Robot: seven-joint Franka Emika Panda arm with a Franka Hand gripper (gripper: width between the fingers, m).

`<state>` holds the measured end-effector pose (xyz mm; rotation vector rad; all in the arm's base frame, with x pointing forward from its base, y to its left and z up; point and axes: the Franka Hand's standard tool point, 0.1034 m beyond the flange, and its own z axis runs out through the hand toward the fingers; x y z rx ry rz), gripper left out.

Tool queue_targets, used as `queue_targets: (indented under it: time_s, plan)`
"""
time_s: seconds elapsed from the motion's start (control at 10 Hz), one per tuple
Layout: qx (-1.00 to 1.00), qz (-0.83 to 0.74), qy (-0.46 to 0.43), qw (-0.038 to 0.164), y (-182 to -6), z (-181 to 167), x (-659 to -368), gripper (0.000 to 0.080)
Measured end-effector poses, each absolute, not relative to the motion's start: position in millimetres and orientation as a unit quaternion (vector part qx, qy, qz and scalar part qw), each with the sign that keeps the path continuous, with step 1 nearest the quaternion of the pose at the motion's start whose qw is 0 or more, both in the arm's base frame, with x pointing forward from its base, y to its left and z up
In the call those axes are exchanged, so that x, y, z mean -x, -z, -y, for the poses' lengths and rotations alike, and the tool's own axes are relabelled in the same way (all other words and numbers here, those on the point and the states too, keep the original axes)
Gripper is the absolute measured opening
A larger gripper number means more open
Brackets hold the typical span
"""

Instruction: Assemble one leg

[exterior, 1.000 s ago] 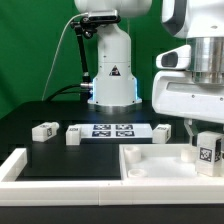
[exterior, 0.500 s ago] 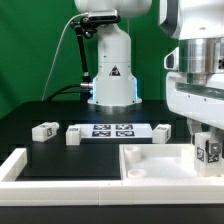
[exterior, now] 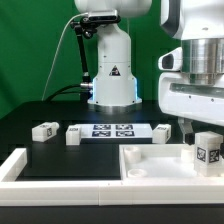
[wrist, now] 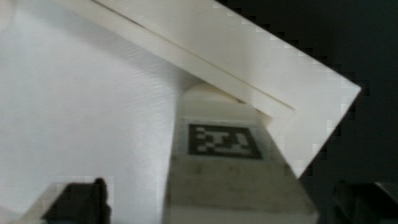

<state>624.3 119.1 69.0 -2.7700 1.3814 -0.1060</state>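
A leg [exterior: 208,150], a white stubby block with a black-and-white tag, stands upright on the large flat white piece [exterior: 155,160] at the exterior view's right. My gripper [exterior: 206,136] hangs over it, fingers on either side. In the wrist view the leg [wrist: 231,150] sits between the dark fingertips [wrist: 80,200], with a visible gap on one side; the gripper [wrist: 222,205] is open around it. Three more alike legs lie on the black table: one [exterior: 44,130], one [exterior: 73,134] and one [exterior: 162,132].
The marker board [exterior: 113,130] lies on the table between the loose legs. The robot's white base [exterior: 112,70] stands behind it. A white raised rim [exterior: 20,165] runs along the front left.
The gripper has opened wider over the leg and is at the same height as before. The leg stays in the same spot on the flat piece.
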Motion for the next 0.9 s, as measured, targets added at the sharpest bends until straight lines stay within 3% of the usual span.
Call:
queue_targets:
  time_s: [0.6,0.9]
  plan:
    - [0.997,-0.07,0.04,0.002,-67.9,-125.9,-622.3,0.0649]
    - [0.998,0.047,0.037,-0.004,-68.5,-118.0,-623.8,0.0649]
